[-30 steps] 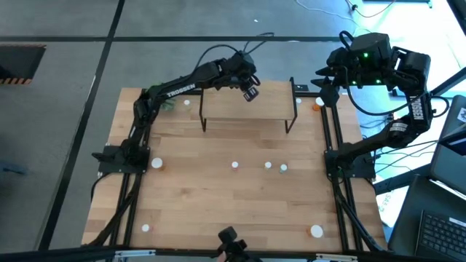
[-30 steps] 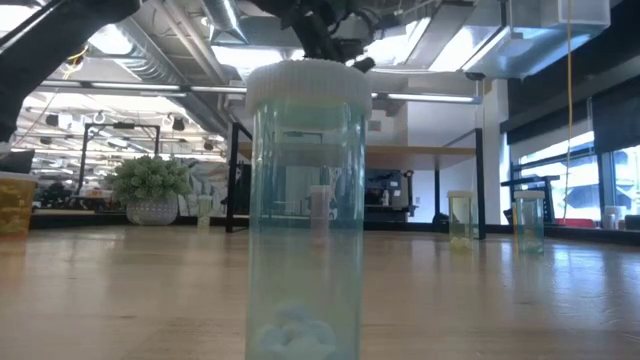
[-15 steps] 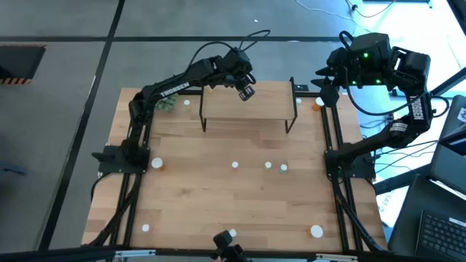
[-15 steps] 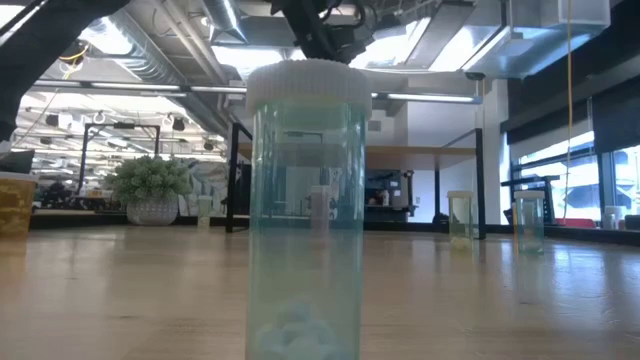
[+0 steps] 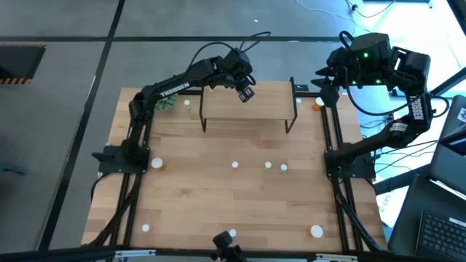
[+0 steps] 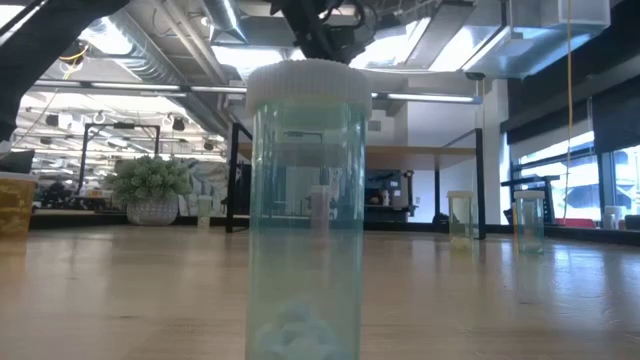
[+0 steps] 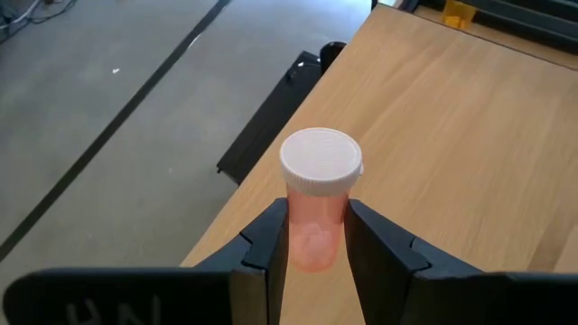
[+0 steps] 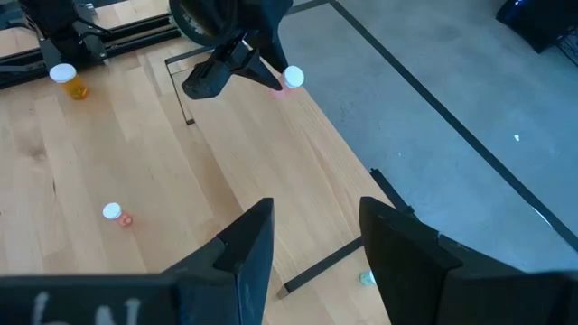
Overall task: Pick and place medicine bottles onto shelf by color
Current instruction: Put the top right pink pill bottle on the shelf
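My left gripper [image 7: 316, 221] is shut on a pink bottle [image 7: 321, 162] with a white cap, held over the far middle part of the light-wood shelf [image 5: 251, 109]. In the right wrist view this bottle [image 8: 289, 78] shows at the shelf's far edge. My right gripper [image 8: 312, 244] stands open and high at the table's back right, with nothing between its fingers. Small white-capped bottles [image 5: 268, 165] stand on their bases across the tabletop. A tall teal bottle [image 6: 305, 210] stands close before the low camera. My left gripper pinches the pink bottle's body [image 7: 316, 239], just under the cap, between its two fingers. The fingers slant downward, coming from the table's left side. The bottle stands upright in the hold; whether its base touches the shelf board I cannot tell.
A green spiky plant ball [image 5: 166, 104] sits at the back left. An orange bottle [image 5: 317, 104] stands by the shelf's right legs, another [image 5: 156, 163] at the left edge. More bottles [image 5: 316, 231] stand near the front edge. Black rails [image 5: 131, 182] run along both table sides.
My left gripper, still shut on the pink bottle, has risen a little and drawn slightly toward the table's left and far edge, then kept still. The bottle has stayed upright.
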`<state>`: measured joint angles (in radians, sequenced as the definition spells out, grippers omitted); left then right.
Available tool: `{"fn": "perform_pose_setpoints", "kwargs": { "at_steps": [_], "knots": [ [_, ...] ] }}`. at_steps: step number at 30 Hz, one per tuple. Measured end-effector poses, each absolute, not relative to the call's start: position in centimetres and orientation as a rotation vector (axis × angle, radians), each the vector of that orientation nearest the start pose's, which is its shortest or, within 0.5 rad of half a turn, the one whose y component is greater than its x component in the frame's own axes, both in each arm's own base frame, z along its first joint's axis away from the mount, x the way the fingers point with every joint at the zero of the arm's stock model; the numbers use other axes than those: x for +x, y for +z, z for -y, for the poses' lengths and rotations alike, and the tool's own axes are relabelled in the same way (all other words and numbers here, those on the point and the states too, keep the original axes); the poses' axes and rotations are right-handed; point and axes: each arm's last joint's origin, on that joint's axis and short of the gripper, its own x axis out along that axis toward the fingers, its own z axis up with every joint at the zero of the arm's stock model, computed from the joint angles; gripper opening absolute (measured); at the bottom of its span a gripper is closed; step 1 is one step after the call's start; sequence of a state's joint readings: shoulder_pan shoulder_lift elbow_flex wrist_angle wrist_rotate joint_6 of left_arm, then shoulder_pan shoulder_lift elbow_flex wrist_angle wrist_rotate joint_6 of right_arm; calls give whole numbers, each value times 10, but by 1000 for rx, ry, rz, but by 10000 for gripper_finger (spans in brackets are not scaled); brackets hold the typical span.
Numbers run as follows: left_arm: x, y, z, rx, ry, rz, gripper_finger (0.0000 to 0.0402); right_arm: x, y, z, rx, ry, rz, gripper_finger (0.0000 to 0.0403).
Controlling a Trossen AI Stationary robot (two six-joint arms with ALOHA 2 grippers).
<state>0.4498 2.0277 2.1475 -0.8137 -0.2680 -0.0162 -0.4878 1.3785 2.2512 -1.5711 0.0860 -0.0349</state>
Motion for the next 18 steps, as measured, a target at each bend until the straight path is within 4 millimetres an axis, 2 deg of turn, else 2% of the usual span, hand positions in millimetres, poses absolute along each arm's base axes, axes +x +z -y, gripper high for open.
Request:
{"fn": "perform_pose_setpoints", "kwargs": {
  "at_steps": [9, 18],
  "knots": [
    [400, 369, -201, -78, 692, -684, 96, 136, 527, 75, 112, -528, -702, 168],
    [401, 370, -200, -85, 668, -670, 96, 139, 527, 69, 137, -289, -679, 168]
  ]
}}
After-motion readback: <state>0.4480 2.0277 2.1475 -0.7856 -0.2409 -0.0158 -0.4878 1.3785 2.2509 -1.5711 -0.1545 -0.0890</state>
